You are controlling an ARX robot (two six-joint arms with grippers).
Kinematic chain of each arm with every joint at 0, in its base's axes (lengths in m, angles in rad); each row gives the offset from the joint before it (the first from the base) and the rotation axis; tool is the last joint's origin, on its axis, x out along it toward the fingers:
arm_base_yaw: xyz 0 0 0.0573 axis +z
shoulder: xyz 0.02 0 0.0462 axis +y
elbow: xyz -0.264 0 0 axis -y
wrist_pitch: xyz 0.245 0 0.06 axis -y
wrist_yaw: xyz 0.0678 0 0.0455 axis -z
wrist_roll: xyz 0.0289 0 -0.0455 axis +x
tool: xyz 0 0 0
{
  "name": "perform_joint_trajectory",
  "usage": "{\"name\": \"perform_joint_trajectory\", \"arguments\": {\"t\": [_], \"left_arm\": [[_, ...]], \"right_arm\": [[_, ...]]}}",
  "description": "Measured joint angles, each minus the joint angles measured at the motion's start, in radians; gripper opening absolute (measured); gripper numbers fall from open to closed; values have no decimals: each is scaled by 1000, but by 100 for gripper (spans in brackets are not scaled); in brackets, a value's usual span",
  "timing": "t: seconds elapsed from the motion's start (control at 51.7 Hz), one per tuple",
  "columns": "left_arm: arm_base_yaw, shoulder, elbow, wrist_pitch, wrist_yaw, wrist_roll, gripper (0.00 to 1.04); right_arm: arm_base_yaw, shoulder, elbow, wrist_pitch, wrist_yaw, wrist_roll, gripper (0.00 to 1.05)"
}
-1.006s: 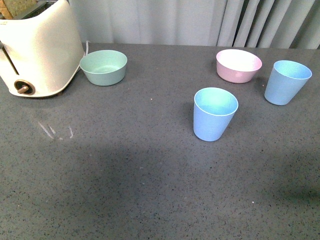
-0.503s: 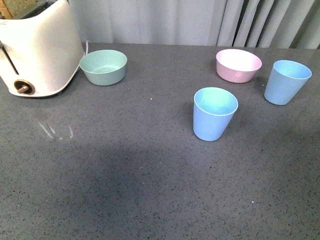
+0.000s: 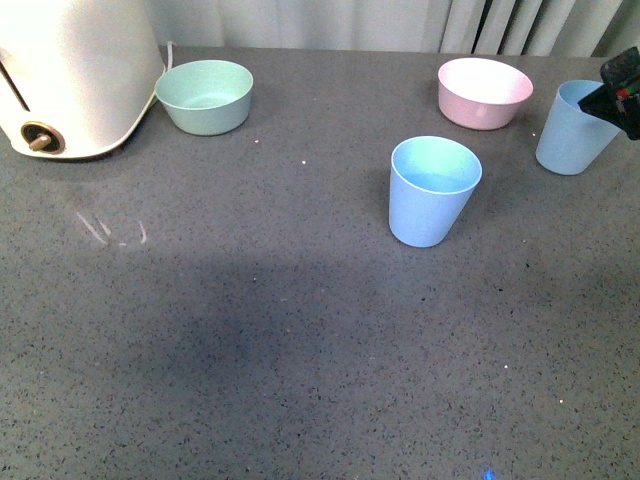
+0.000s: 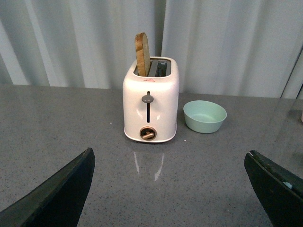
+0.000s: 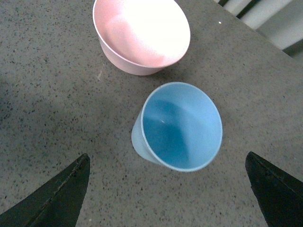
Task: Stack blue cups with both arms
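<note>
One blue cup [image 3: 431, 190] stands upright mid-table in the front view. The second blue cup [image 3: 571, 127] stands at the far right beside the pink bowl; it also shows in the right wrist view [image 5: 180, 126], upright, seen from above. My right gripper [image 5: 165, 196] is open and empty, hovering above this cup with its fingers spread wide either side; part of the right arm [image 3: 622, 88] shows at the front view's right edge, overlapping the cup. My left gripper [image 4: 173, 189] is open and empty, above bare table, facing the toaster. No cup shows in the left wrist view.
A cream toaster [image 3: 75, 75] with a slice of bread [image 4: 142, 54] stands at the far left. A mint-green bowl [image 3: 205, 95] sits beside it, also in the left wrist view [image 4: 204, 116]. A pink bowl [image 3: 484, 92] sits close to the right cup, also in the right wrist view [image 5: 141, 35]. Curtains hang behind.
The front view has tilted, so everything sits higher in the picture. The right arm has come into view at the right edge, over the right cup. The cups and bowls have not moved.
</note>
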Motion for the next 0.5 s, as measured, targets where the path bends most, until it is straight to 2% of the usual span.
{"name": "perform_joint_trajectory", "arguments": {"t": [0.271,0.503], "left_arm": [[0,0,0,0,0,0,96],[0,0,0,0,0,0,96]], "right_arm": [[36,140,168,-104,42,-48,96],[43,230,233,-151,59,-53,96]]}}
